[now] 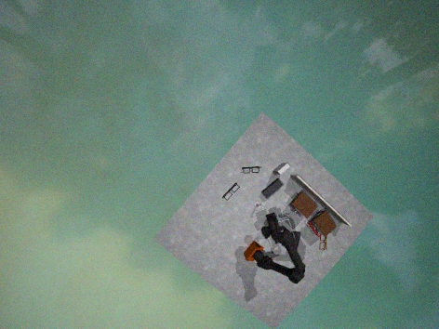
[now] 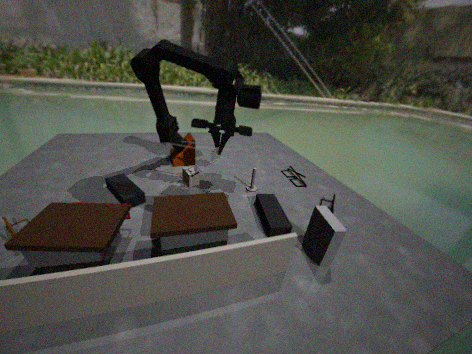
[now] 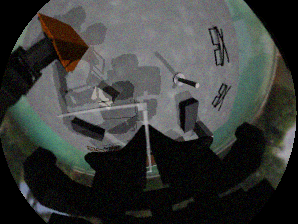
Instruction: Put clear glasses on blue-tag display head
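Carrying the clear glasses, your fingers are clamped on them, raised above the desk. Fitting them on the blue-tag head and releasing remains; I can't identify that head.

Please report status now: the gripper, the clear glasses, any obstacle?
Gripper shut on clear thin-framed glasses, raised above the grey table. Not yet on any head. Nothing blocking visible; blue tag not discernible.
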Controlling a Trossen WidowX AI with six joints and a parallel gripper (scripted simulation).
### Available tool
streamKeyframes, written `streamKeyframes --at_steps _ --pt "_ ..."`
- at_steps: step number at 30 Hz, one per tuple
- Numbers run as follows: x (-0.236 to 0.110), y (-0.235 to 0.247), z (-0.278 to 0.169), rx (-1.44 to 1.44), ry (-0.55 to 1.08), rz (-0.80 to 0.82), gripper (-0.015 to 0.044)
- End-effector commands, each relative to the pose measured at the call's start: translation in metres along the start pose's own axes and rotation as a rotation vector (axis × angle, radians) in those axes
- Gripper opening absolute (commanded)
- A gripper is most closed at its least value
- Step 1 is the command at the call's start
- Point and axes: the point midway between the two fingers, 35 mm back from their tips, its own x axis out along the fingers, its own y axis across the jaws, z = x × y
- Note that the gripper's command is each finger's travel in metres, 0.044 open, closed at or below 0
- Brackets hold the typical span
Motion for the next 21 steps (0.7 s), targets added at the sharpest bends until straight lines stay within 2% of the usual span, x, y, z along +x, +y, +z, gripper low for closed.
streamKeyframes --at_steps 1,21 --pt "-0.002 -0.003 0.006 -0.166 0.049 0.01 0.0" --pt "-0.028 -0.021 0.031 -1.026 0.31 0.116 0.0"
